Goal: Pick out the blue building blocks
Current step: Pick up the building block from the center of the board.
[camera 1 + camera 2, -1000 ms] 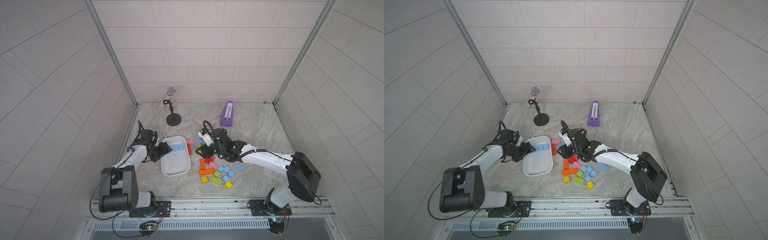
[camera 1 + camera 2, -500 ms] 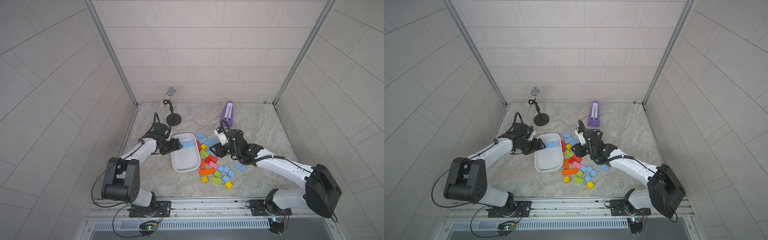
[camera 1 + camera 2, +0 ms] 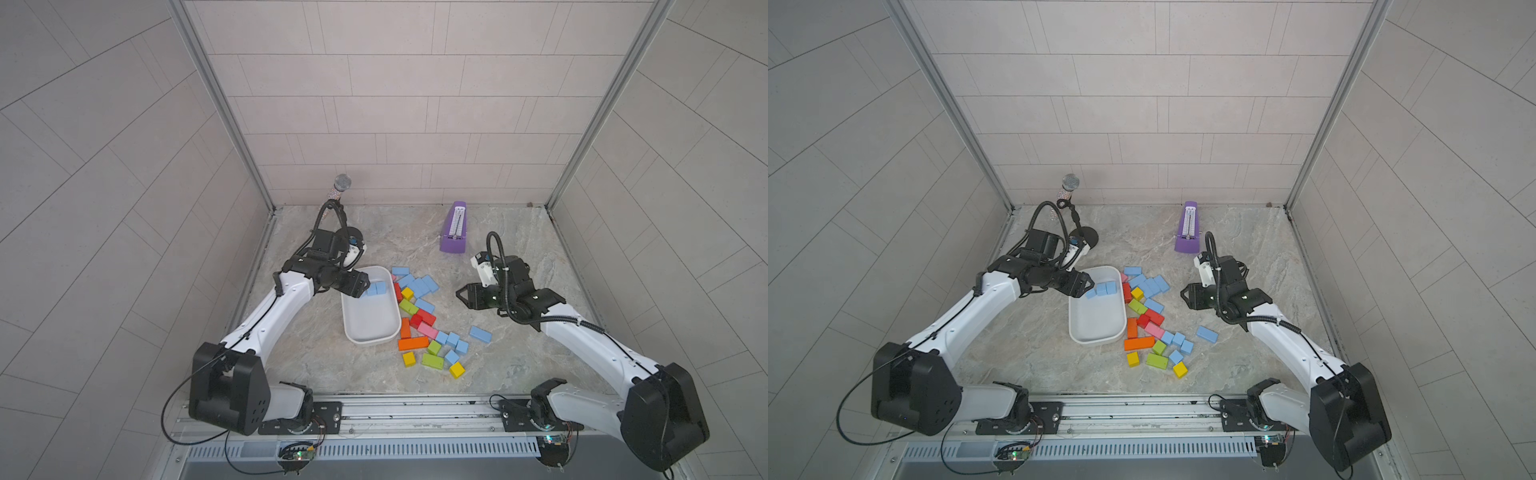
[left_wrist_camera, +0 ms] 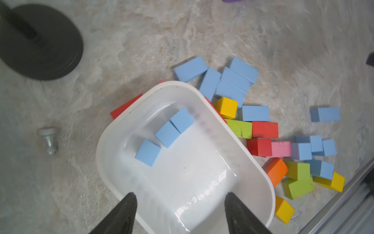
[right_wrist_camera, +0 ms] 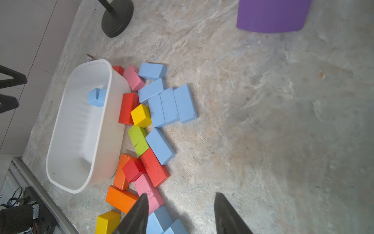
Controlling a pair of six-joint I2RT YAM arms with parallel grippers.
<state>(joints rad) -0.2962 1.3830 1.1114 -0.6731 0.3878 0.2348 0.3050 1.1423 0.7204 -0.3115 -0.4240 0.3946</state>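
Observation:
Three blue building blocks [image 4: 168, 133] lie in the far end of the white tray [image 3: 365, 341]. My left gripper [image 4: 180, 195] hangs open over that tray with nothing between its fingers; in both top views it [image 3: 361, 286] [image 3: 1086, 286] is at the tray's far left corner. More blue building blocks lie right of the tray: a cluster of bricks [image 3: 415, 284] [image 5: 168, 105], several cubes [image 3: 453, 338] and one lone brick [image 3: 1207, 333]. My right gripper [image 5: 181, 195] is open over bare table right of the pile [image 3: 461, 296], holding nothing.
Red, orange, yellow, green and pink blocks [image 3: 415, 328] are mixed among the blue ones beside the tray. A purple metronome [image 3: 453, 228] stands at the back right. A microphone stand [image 3: 1086, 237] is behind the left arm. A small silver piece [image 4: 48, 139] lies left of the tray.
My left gripper has moved right, up to the tray's far end. The tray has shifted slightly right. My right gripper has drawn back to the right, away from the block pile.

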